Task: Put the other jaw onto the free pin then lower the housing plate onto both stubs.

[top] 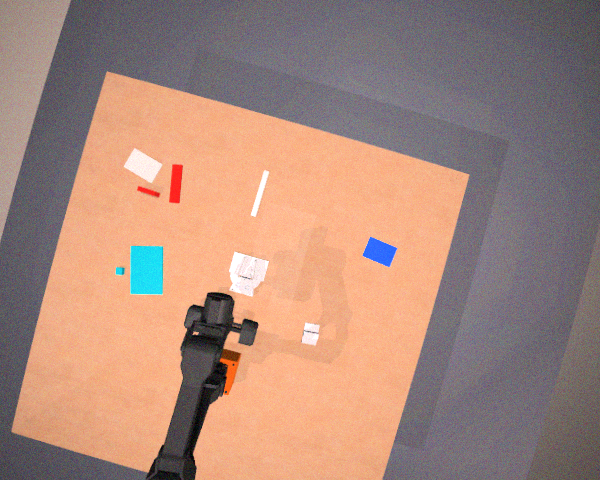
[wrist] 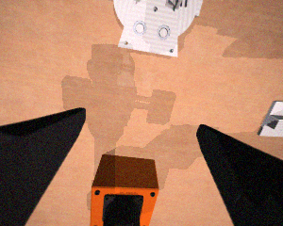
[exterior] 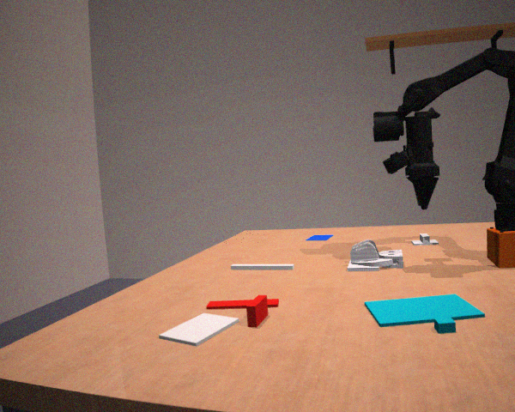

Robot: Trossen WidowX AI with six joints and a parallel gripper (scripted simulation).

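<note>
A grey wall (exterior: pixel 249 111) and dark floor (top: pixel 393 67) (exterior: pixel 80 301) enclose the wood-grained counter (top: pixel 290 413) (exterior: pixel 116 367) (wrist: pixel 19 85), with a wooden shelf (exterior: pixel 444 37) on the wall above. The black arm (top: pixel 186 392) (exterior: pixel 462 75) rises from an orange base block (top: pixel 231 374) (exterior: pixel 499 250) (wrist: pixel 127 171) and casts soft shadows over the counter. Its claw (exterior: pixel 423 206) (wrist: pixel 143 121) points down, spread wide with its fingers holding nothing, above the counter. A cyan slab (top: pixel 146 270) (exterior: pixel 421 310) lies flat, well apart from the white gear assembly (top: pixel 248 273) (exterior: pixel 375 259) (wrist: pixel 158 24), which rests near the middle of the counter; its plate shows two round fittings, but I cannot tell whether the teeth mesh. Around it, all apart from it, lie a white panel (top: pixel 142 165) (exterior: pixel 199 329), a blue rectangle (top: pixel 380 252) (exterior: pixel 319 237), a slim white bar (top: pixel 259 193) (exterior: pixel 262 267) and a red bar (top: pixel 175 183) (exterior: pixel 228 304). A small white piece with a raised block (top: pixel 310 334) (exterior: pixel 424 240) (wrist: pixel 279 120) sits to one side. A short red block (top: pixel 148 191) (exterior: pixel 257 310) stands between the panel and red bar, and a tiny cyan cube (top: pixel 120 270) (exterior: pixel 445 326) sits just beside the slab
</note>
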